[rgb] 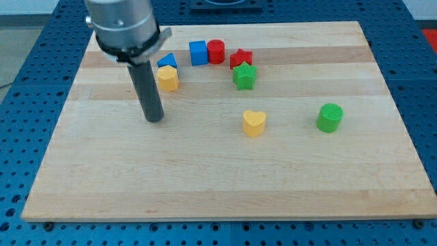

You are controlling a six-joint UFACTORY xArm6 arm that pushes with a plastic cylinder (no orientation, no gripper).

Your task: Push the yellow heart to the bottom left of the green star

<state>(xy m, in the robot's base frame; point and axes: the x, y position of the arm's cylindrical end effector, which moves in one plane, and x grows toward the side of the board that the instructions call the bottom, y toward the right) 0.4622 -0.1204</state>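
**Yellow heart sits alone on the wood**

The smooth yellow heart [254, 123] lies below the bumpy green star [244, 75], a bit to the view's right. The dark round rod's tip [155, 119] holds nothing, well left of the heart.

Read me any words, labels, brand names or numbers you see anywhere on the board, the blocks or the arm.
None: no readable text on the wooden board, the coloured blocks such as the yellow heart and green star, or the arm above my tip.
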